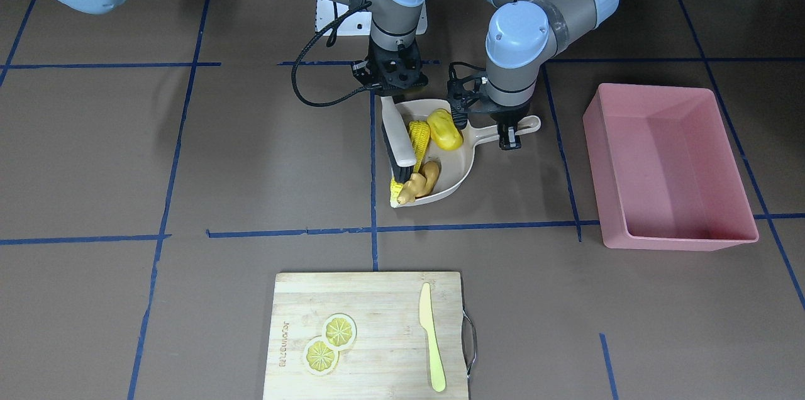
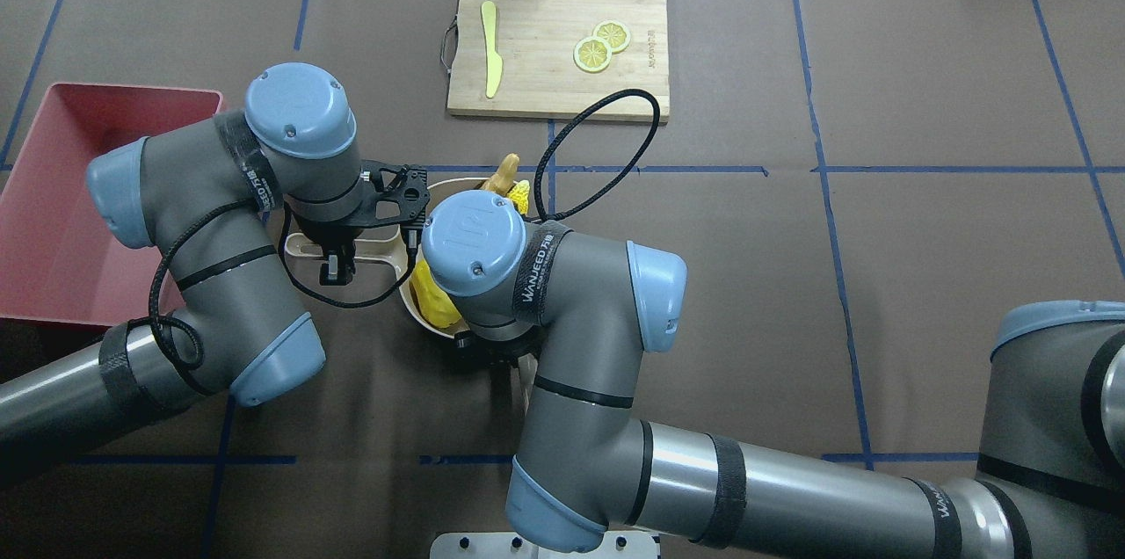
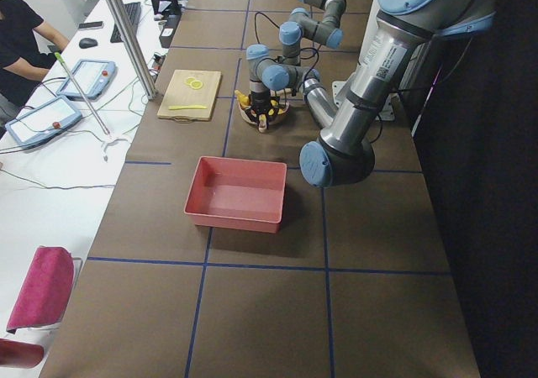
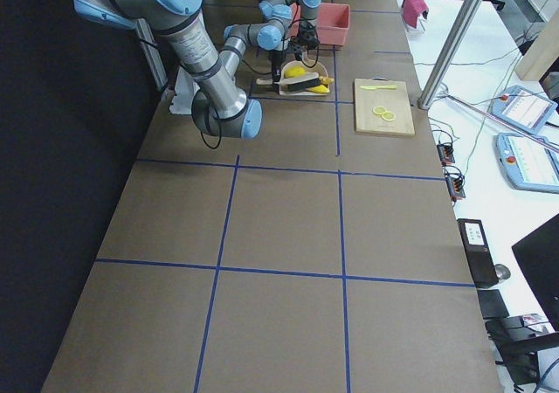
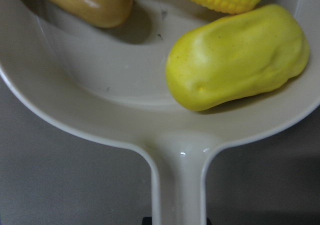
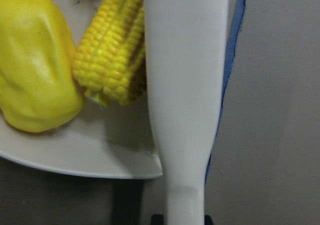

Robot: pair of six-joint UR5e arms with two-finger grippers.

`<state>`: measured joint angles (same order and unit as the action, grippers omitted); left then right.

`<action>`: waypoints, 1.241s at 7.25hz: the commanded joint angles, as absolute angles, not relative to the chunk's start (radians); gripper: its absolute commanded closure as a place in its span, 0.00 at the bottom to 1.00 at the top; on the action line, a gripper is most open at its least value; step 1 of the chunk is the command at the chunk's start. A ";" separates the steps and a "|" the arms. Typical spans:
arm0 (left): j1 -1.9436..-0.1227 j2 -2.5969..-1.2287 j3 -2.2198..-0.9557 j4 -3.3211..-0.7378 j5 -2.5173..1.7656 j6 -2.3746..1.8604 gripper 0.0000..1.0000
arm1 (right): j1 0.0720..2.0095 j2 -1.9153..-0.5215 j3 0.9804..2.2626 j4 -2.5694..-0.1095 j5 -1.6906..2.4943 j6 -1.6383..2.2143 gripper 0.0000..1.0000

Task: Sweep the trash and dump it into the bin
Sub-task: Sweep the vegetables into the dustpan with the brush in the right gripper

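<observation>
The brown counter (image 1: 94,155) is matte and flat, divided by blue tape lines. The bin (image 1: 682,241), a pink plastic tub with smooth sloping walls, stands toward the counter's end on the robot's left, about midway between the robot's edge and the operators' edge. None of the trash is in it yet.

A bamboo cutting board (image 1: 377,305) lies at the operators' edge, in the middle.

The beige dustpan (image 1: 458,167) rests in the middle of the counter, nearer to the robot's edge. It is glossy hard plastic with a thin handle, and the left gripper (image 1: 508,139) is clamped on this handle. Because the grip is far from the load, I think the pan could twist or tip when it is lifted.

The brush (image 1: 395,129), with a white handle and black bristles, lies across the pan's open mouth. The right gripper (image 1: 393,95) is closed on it. The two wrists are very near, so they could bump.

All the trash is in the pan. The ribbed corn cob (image 1: 419,136) reaches the lip, and the knobbly tan ginger root (image 1: 420,181) lies beside it there; both may slide out if the brush leaves. The smooth, rounded yellow lump (image 1: 445,129) could roll.
</observation>
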<state>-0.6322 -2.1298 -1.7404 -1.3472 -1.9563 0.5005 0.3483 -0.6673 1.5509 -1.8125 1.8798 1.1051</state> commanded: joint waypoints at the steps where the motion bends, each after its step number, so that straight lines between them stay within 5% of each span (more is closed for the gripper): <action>1: -0.632 -2.115 -1.735 -1.414 -1.962 0.500 0.98 | 0.350 -0.684 1.583 -1.815 1.882 1.106 1.00; 9: -0.689 -2.105 -1.605 -1.626 -2.169 0.451 1.00 | 0.394 -0.681 1.672 -1.860 1.887 1.104 1.00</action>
<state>-0.6763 -2.1053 -1.6106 -1.6127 -2.1599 0.4606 0.3779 -0.6802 1.6361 -1.8421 1.8809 1.1056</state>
